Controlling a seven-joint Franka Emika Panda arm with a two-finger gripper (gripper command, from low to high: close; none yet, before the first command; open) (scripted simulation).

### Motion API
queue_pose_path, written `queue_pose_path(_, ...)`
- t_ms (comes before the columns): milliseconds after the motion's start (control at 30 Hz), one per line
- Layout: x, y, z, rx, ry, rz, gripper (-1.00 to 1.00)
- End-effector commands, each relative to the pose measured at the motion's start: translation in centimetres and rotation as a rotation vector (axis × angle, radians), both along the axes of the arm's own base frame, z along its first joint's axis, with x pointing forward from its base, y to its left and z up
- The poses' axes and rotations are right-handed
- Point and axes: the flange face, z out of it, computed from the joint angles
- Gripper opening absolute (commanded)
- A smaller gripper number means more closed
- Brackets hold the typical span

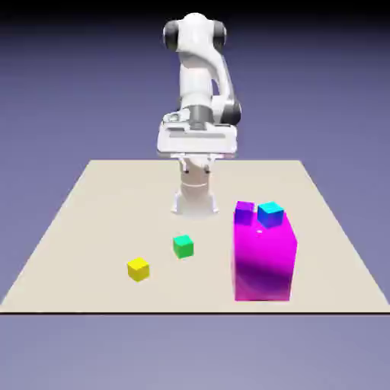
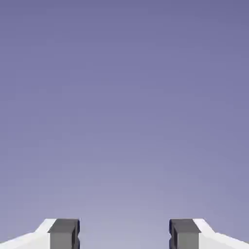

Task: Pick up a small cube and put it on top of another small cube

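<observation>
The task is being judged as barely begun: no cube is being gripped, and no small cube is being seen stacked on another small one. The claw (image 2: 124, 234) is being held released, its two tips standing wide apart at the bottom edge of the hand view, with only plain backdrop (image 2: 124, 112) being shown between and beyond them. In the exterior view, taking the middle of the tabletop (image 1: 91, 221) as the clock's centre and twelve as the far edge, the yellow cube (image 1: 138, 270) is being seen toward seven o'clock, and the green cube (image 1: 183, 246) is being seen nearer the centre, toward six, the two standing apart. Toward four o'clock a large magenta block (image 1: 263, 263) is being shown, and on its top the purple cube (image 1: 244, 212) and the cyan cube (image 1: 270, 214) are apparently being carried side by side; whether these two are touching cannot be told. Which cube is meant to be lifted and which is meant to be the base is not being settled by the wording. The whole work is therefore being left: the claw being aimed down, a cube being reached, gripped and raised, then being set squarely on another small cube and let go, with the tall block being avoided.
</observation>
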Motion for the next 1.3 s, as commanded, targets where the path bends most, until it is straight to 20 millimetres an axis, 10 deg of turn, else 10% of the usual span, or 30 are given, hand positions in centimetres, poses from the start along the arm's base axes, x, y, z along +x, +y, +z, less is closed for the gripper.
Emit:
queue_pose_path(0, 0.2, -1.1, -2.0, 0.055, 0.079, -0.056, 0.00)
queue_pose_path(400, -6.7, -9.3, -23.3, 0.609, 0.965, -0.815, 0.00)
queue_pose_path(733, -9.7, -7.8, -31.5, 0.687, 1.089, -0.953, 0.00)
queue_pose_path(767, -9.9, -7.6, -32.0, 0.686, 1.089, -0.954, 0.00)
queue_pose_path(800, -9.9, -7.6, -32.0, 0.686, 1.089, -0.954, -1.00)
queue_pose_path(1133, -8.9, -9.9, -25.7, 0.686, 1.089, -0.954, -1.00)
queue_pose_path(1267, -5.2, -14.6, -24.0, 0.785, 1.037, -1.110, -1.00)
